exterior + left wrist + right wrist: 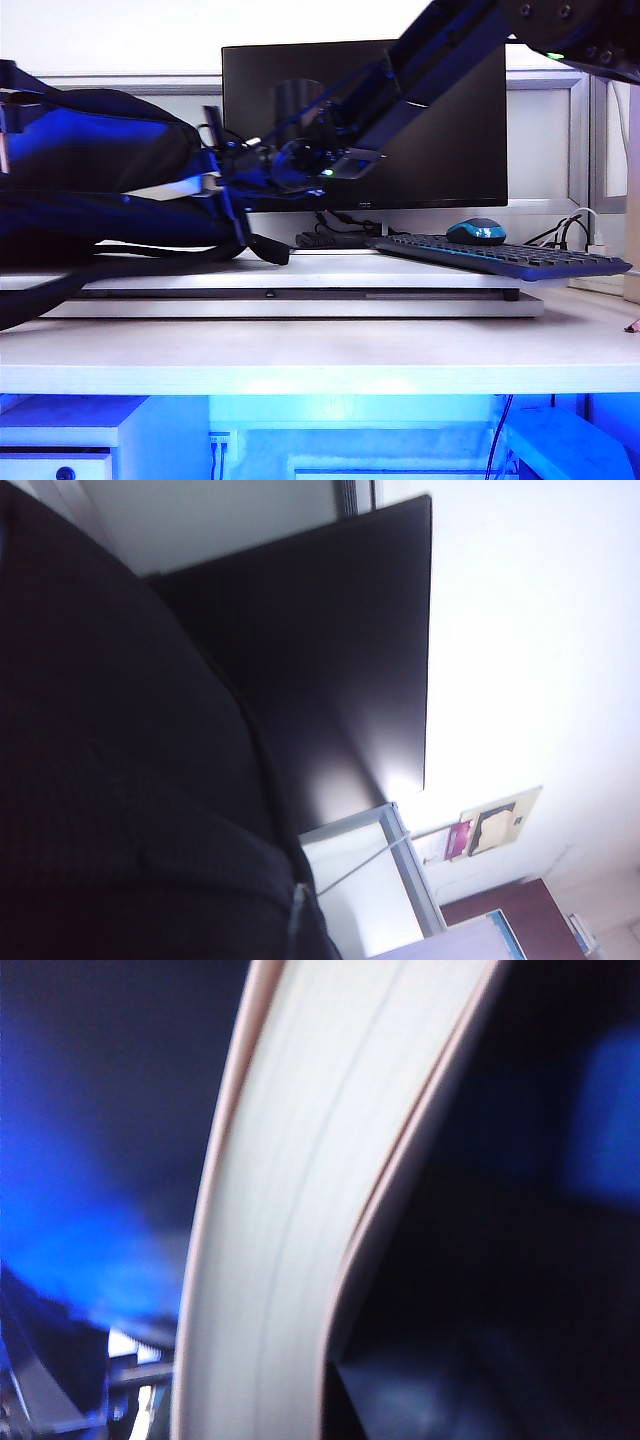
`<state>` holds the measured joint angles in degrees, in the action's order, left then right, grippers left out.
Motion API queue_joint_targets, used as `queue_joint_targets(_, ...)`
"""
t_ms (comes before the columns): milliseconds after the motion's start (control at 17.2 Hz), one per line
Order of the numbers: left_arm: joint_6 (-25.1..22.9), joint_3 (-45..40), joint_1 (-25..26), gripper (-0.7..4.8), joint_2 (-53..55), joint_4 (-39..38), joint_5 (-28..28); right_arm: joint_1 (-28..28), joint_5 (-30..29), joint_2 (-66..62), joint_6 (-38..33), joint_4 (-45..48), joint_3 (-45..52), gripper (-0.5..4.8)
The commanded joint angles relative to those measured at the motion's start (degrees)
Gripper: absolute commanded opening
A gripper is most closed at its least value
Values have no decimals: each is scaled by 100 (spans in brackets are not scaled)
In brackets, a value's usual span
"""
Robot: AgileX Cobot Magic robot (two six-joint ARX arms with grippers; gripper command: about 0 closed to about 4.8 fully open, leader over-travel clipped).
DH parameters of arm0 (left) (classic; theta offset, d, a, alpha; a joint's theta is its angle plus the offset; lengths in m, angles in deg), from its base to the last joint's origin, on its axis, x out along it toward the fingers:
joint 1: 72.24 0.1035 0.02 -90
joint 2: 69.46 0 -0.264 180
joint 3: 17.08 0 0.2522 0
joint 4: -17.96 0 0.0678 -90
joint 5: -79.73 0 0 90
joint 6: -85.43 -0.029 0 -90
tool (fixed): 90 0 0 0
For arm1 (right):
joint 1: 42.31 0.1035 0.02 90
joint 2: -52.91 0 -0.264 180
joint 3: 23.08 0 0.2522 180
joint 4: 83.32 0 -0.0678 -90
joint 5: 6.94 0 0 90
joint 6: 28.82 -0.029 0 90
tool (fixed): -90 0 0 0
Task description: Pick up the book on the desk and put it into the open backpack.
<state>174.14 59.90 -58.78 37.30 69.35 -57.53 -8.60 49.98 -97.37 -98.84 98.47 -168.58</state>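
Right gripper [215, 180] is clamped on the book [290, 1220] — white page edges fill its wrist view, blue lining around. In the exterior view it reaches across to the backpack [90, 170] mouth at the raised board's [300, 300] left end. Left gripper only partly visible, at the exterior view's left edge — closed per its state, backpack fabric beside its camera.

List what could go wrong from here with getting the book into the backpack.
1. The right gripper holds the thin pale book at the opening of the black fabric backpack with blue lining; its edge might catch the fabric.
2. The left gripper is only partly visible; if its hold on the backpack slips, the opening may sag shut.
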Motion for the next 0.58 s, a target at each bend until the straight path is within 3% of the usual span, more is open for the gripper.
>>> queue_joint_targets(58, 44, 94, -632, -5, -138, 898, -345, 278, -221, 59, 146, 354, -74, -9)
queue_joint_targets(233, 42, 94, -1123, -5, -138, 872, -140, 282, -223, 59, 142, 352, -74, -9)
queue_joint_targets(408, 22, 94, -1266, -5, -138, 872, -7, 271, -306, 59, 103, 350, -74, -8)
queue_joint_targets(466, 22, 94, -1263, -5, -138, 870, -13, 271, -304, 59, 103, 352, -74, 36)
queue_joint_targets(582, 20, 94, -1257, -5, -138, 870, 15, 258, -308, 61, -92, 350, -74, 322)
